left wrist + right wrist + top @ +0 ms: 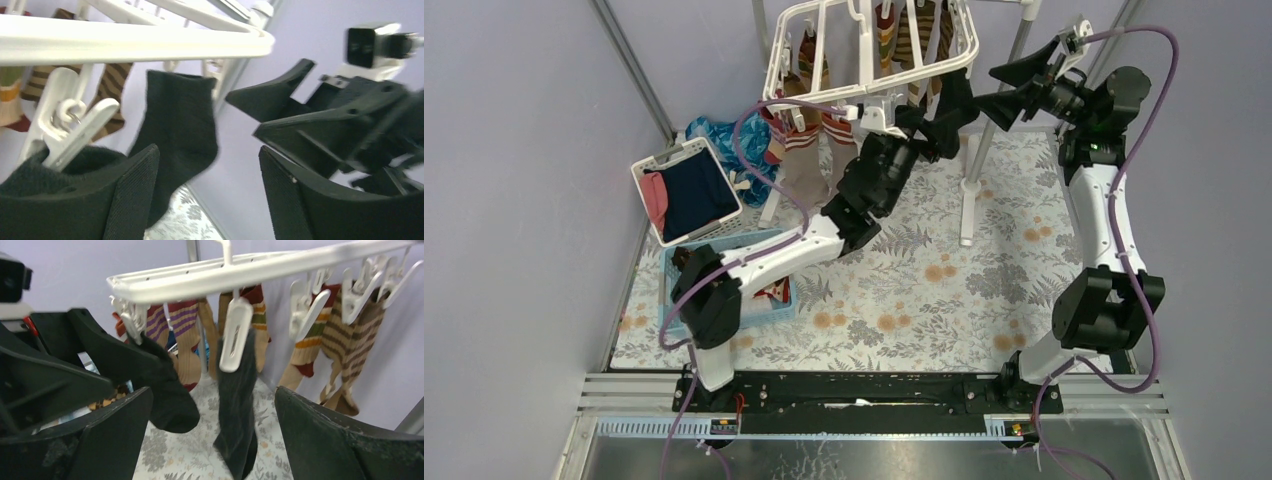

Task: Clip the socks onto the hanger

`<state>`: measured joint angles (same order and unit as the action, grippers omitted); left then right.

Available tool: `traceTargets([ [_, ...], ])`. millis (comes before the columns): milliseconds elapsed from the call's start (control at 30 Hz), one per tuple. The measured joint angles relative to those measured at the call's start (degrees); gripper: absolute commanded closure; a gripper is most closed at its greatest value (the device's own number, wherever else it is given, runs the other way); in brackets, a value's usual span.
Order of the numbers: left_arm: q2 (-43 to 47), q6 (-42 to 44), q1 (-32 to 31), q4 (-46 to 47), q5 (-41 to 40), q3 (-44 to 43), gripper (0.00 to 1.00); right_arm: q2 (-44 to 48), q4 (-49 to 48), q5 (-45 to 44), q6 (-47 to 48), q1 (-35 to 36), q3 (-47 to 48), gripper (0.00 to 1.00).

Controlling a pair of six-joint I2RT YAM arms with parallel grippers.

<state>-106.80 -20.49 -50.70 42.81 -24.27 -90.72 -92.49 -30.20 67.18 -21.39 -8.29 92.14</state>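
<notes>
While two black socks [236, 405] hang from white clips [234, 337] at the corner of the hanger [225, 271], and striped socks [350, 335] are pegged along the bars beyond them, the job looks largely done. What is left, I judge, is whatever sits in the small blue basket [724, 300], where a scrap of red and brown cloth shows far below and behind both claws; I cannot tell whether it is a sock. One of the black pair dangles straight ahead of the right claw [212, 390], in the gap between its fingers and clear of both, while the other hangs ahead and to that claw's left. From the left claw [209, 150], one hangs just past the inner edge of its left-hand finger, and the other bunches at that finger's outer side, under a clip; whether it touches I cannot tell. Both claws stand spread apart and hold nothing, facing each other just under the frame's corner, near but apart.
</notes>
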Motion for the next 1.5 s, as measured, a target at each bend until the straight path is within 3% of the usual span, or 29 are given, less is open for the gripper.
traceTargets([
  [133,7.3,0.5,-1.2,0.0,4.8,7.4,0.02,2.7,0.2,2.6,0.1,-2.4,-4.7,0.0],
  [367,21.3,3.0,-1.7,-4.0,16.8,20.7,0.01,8.1,4.6,6.7,2.6,-9.4,-13.9,0.0],
  [500,30.4,5.6,-1.6,-9.0,24.2,29.2,0.01,13.8,14.2,6.7,11.4,-15.5,-21.1,0.0],
  [667,42.8,8.1,-1.4,-17.7,29.8,40.1,0.01,23.5,38.1,-5.1,34.9,-17.0,-27.0,0.0],
  [900,64.1,7.0,1.1,-30.5,27.5,56.2,0.01,31.7,53.7,-21.1,42.3,-16.9,-31.6,0.0],
  [967,68.3,6.0,4.4,-33.4,27.0,58.4,0.01,32.7,57.5,-21.0,44.3,-17.1,-31.6,0.0],
  [1067,70.1,3.6,14.4,-37.7,27.9,57.5,0.01,33.9,62.0,-18.1,46.1,-17.3,-31.3,0.0],
  [1267,62.2,-8.6,47.1,-40.2,46.6,50.5,0.01,34.3,63.6,-13.9,42.4,-17.3,-28.5,0.0],
  [1333,61.3,-11.9,54.6,-40.3,51.5,50.3,0.01,34.5,62.6,-14.2,39.5,-17.3,-27.5,0.0],
  [1400,61.7,-13.6,59.1,-41.2,55.3,49.8,0.01,34.6,61.6,-15.1,36.2,-17.3,-25.9,0.0],
  [1500,64.3,-13.3,60.0,-45.0,57.8,46.9,0.01,34.7,60.1,-15.7,32.6,-17.4,-24.2,0.0],
])
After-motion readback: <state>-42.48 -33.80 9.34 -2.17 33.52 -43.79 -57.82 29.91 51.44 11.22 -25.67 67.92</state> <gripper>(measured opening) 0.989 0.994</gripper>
